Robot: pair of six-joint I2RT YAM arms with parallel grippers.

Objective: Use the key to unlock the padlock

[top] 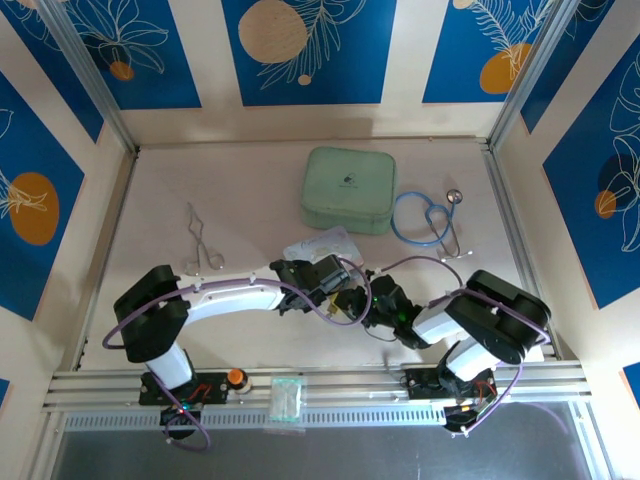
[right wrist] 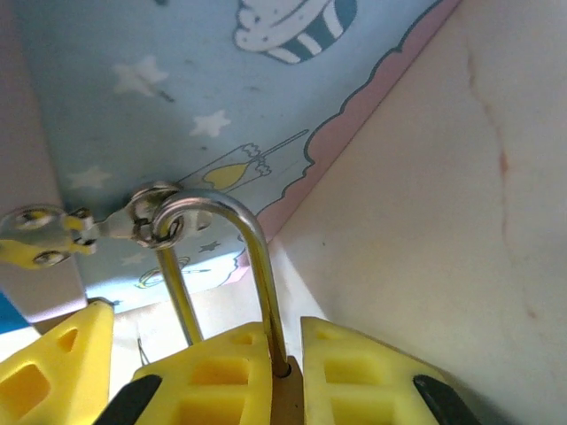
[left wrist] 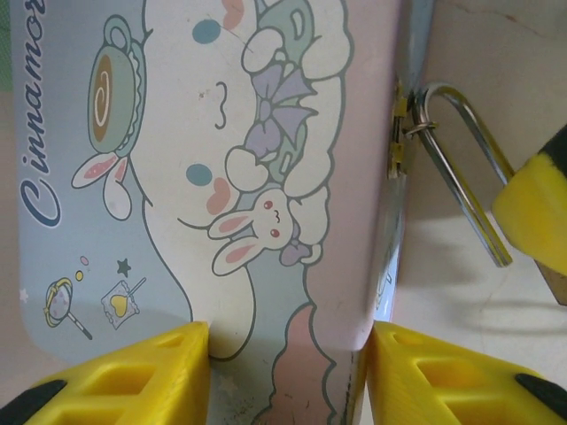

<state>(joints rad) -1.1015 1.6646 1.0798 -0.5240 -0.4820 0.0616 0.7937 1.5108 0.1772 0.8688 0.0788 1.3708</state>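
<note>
Left end effector [left wrist: 288,372] is open over the cartoon tin [left wrist: 195,177], right end effector [right wrist: 283,372] is gripping the padlock [right wrist: 285,390], its shackle [right wrist: 239,257] hooked through the tin's hasp [right wrist: 146,221].

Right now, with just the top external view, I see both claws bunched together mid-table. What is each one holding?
Observer: The right claw is shut on the brass padlock; its shackle sticks up between the fingers.
Operator: And the left?
Observer: The left claw appears open over one end of a pastel Cinnamoroll tin.
Operator: Is the lock attached to the tin?
Observer: Yes, the shackle passes through a small ring on the tin's latch.
</note>
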